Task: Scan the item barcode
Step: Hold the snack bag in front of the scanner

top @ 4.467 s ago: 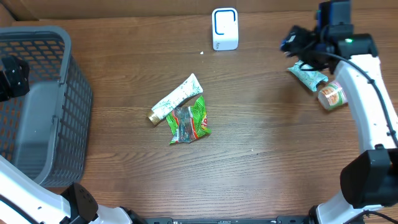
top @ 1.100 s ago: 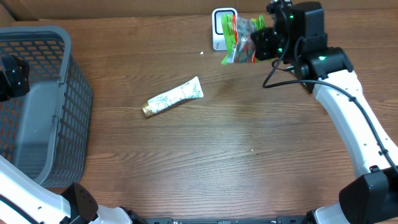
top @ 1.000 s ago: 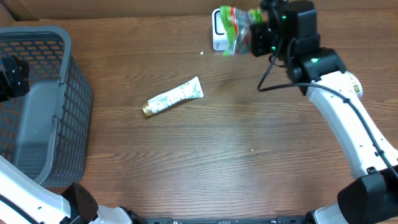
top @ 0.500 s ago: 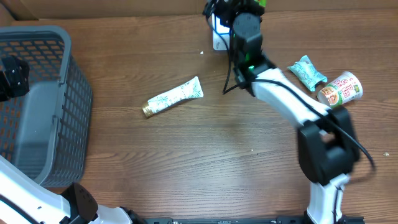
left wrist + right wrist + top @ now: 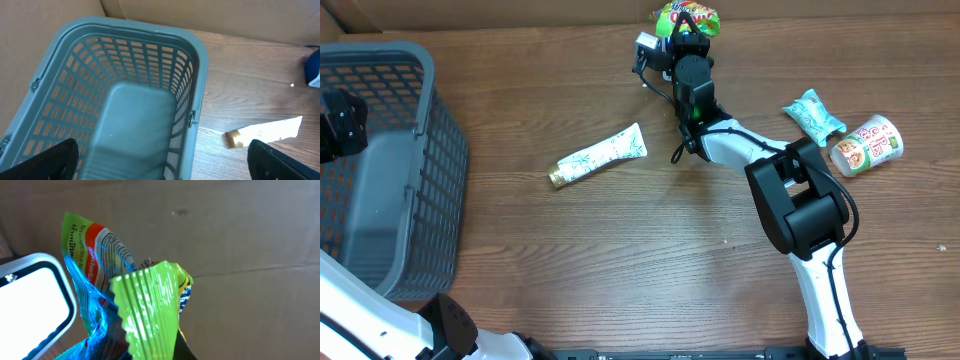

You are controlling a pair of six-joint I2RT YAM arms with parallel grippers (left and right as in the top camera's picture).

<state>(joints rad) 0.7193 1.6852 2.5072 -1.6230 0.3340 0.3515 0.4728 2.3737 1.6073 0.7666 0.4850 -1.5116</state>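
The right gripper (image 5: 686, 36) is clamped shut on the green snack packet (image 5: 142, 305). In the wrist view the packet stands up from the jaws, its long axis running roughly 5 to 11 o'clock. The scanner (image 5: 30, 297) lies just beside the packet at 9 o'clock. No barcode shows. Far off, the left gripper (image 5: 164, 162) hangs spread wide and empty over the basket (image 5: 195, 75).

Grey basket (image 5: 380, 170) at left of table (image 5: 620, 270); white tube (image 5: 600, 157) near centre; teal packet (image 5: 813, 115) just beside cup (image 5: 866, 145), right.
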